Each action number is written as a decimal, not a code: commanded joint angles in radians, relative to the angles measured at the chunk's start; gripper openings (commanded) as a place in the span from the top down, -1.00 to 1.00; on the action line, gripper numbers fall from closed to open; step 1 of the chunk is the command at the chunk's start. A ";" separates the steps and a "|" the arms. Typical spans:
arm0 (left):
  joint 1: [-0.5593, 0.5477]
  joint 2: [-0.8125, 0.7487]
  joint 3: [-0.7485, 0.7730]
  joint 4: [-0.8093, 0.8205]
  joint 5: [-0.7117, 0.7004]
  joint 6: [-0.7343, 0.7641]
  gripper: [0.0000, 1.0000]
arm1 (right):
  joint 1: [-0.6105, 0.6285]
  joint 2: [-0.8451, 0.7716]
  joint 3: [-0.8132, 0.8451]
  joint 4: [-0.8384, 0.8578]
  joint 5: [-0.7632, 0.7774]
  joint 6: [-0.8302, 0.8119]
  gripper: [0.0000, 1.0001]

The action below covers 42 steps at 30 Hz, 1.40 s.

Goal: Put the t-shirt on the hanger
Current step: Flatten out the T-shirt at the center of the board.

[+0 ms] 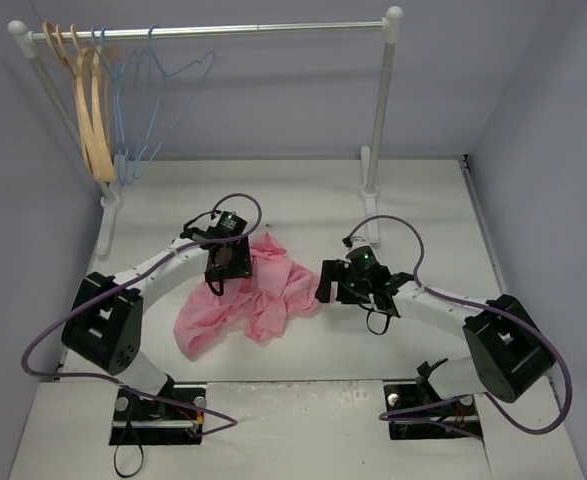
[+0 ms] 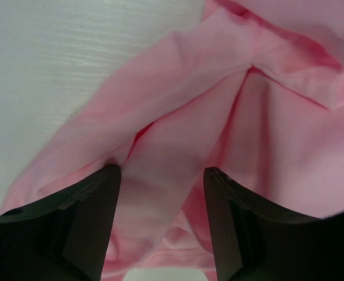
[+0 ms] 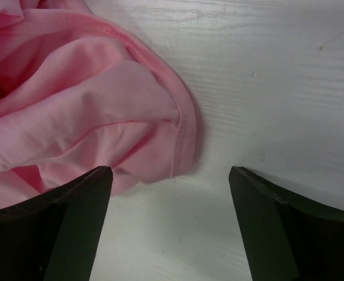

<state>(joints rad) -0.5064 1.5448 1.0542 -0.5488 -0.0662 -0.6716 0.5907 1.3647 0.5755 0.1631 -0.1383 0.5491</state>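
Although the t-shirt (image 1: 248,305) lay crumpled on the desk (image 1: 303,200) between the two arms, its long axis running from 1 to 7 o'clock in the top view, nothing had hold of it. The left end effector (image 1: 228,262) hung over the heap's 11 o'clock part, fingers (image 2: 89,222) apart with a loose fold of cloth between them, unpinched. The right end effector (image 1: 325,285) sat low at the heap's 3 o'clock edge, jaws wide, only a hem and bare desk between them. The left looked nearer. Several hangers (image 1: 131,160) hung on the rail (image 1: 213,30), well away at 11 o'clock. No label, brand or writing could be read.
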 commanded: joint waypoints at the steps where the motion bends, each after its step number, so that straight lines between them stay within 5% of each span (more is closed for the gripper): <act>1: 0.025 0.029 0.049 0.033 0.019 0.024 -0.16 | 0.011 0.036 0.000 0.165 0.008 0.040 -0.65; 4: 0.035 0.078 0.059 0.041 0.014 0.024 -0.10 | 0.015 0.080 0.001 0.200 -0.001 0.034 -0.47; 7: 0.045 0.112 0.075 0.041 0.012 0.026 0.28 | 0.015 0.119 0.015 0.217 0.028 0.012 -0.01; 9: 0.055 0.118 0.092 0.036 0.022 0.029 0.75 | 0.015 0.132 0.036 0.204 0.046 -0.011 0.50; 10: 0.058 0.109 0.099 0.035 0.035 0.033 0.97 | 0.015 0.131 0.065 0.191 0.069 -0.041 0.90; 11: 0.062 0.098 0.108 0.030 0.040 0.038 1.00 | 0.015 0.123 0.084 0.178 0.087 -0.061 1.00; 19: 0.077 -0.124 0.335 -0.081 0.013 0.138 1.00 | 0.017 -0.166 0.407 0.009 0.289 -0.455 1.00; 24: 0.080 -0.267 0.391 -0.132 -0.040 0.159 1.00 | 0.035 -0.266 0.587 -0.011 0.121 -0.613 1.00; 29: 0.080 -0.437 0.177 -0.160 -0.107 0.096 0.86 | 0.096 -0.233 0.571 -0.147 -0.060 -0.612 0.99; 30: 0.080 -0.460 0.130 -0.168 -0.119 0.066 0.72 | 0.145 -0.230 0.522 -0.157 -0.044 -0.601 0.87; 31: 0.080 -0.501 0.036 -0.168 -0.135 0.054 0.46 | 0.146 -0.225 0.494 -0.160 -0.044 -0.592 0.46; 33: 0.080 -0.531 -0.040 -0.169 -0.136 0.026 0.17 | 0.213 -0.220 0.440 -0.201 -0.008 -0.574 0.15; 34: 0.080 -0.548 -0.069 -0.171 -0.123 0.021 0.03 | 0.246 -0.220 0.385 -0.208 0.037 -0.549 -0.29; 37: 0.078 -0.563 -0.123 -0.178 -0.077 0.018 -0.06 | 0.256 -0.274 0.276 -0.198 0.077 -0.448 -0.50; 42: 0.077 -0.595 -0.112 -0.174 0.046 0.044 -0.07 | 0.247 -0.397 0.158 -0.185 0.218 -0.332 -0.46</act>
<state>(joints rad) -0.4301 0.9943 0.8730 -0.7601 -0.0990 -0.6312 0.8497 1.0866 0.7300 -0.1013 -0.0544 0.1062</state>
